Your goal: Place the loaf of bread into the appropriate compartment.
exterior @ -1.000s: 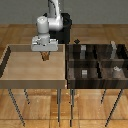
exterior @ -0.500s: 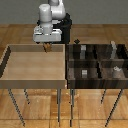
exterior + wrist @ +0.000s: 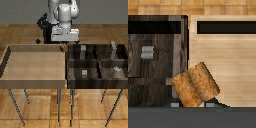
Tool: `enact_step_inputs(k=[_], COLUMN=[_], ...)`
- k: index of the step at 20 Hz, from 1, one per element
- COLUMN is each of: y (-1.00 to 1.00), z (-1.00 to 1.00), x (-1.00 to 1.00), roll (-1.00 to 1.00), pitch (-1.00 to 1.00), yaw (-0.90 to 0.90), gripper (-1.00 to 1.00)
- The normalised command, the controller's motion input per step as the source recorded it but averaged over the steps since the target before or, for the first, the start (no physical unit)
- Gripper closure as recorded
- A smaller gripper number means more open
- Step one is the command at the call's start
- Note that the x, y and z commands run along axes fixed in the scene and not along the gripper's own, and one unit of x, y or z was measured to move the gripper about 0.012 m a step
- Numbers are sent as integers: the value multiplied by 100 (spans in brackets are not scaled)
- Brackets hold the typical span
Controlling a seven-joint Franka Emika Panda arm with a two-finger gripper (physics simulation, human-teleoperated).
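My gripper (image 3: pixel 62 45) is shut on the loaf of bread (image 3: pixel 63 48), a tiny tan-brown lump. It hangs above the seam between the light-tan tray (image 3: pixel 35 65) and the dark-brown partitioned bin (image 3: pixel 98 61). In the wrist view the loaf (image 3: pixel 194 85) sits tilted between my fingertips (image 3: pixel 174 102), with the bin (image 3: pixel 158 35) on one side and the tray (image 3: pixel 228 50) on the other. The bin's cell nearest the loaf is the far one at the exterior view's left (image 3: pixel 79 53).
Small pale-grey blocks lie in several bin cells (image 3: pixel 84 73) (image 3: pixel 116 70), and one shows in the wrist view (image 3: pixel 148 52). Both containers stand on thin-legged tables over a wood floor. The robot base stands behind them.
My gripper has lifted and moved toward the exterior view's right with the loaf, from over the tan tray to the tray-bin seam.
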Motion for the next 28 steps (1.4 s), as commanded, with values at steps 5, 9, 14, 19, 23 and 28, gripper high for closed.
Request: enact_step_inputs(k=[5, 9, 14, 19, 23, 28], y=[100, 100, 20, 0, 0, 0], z=[0, 0, 0, 0, 0, 0], x=[0, 0, 70, 100, 0, 0], roll=[0, 0, 0, 0, 0, 0], pitch=[0, 0, 0, 0, 0, 0], yaw=[0, 0, 0, 0, 0, 0], gripper=[100, 100, 100, 100, -100, -100])
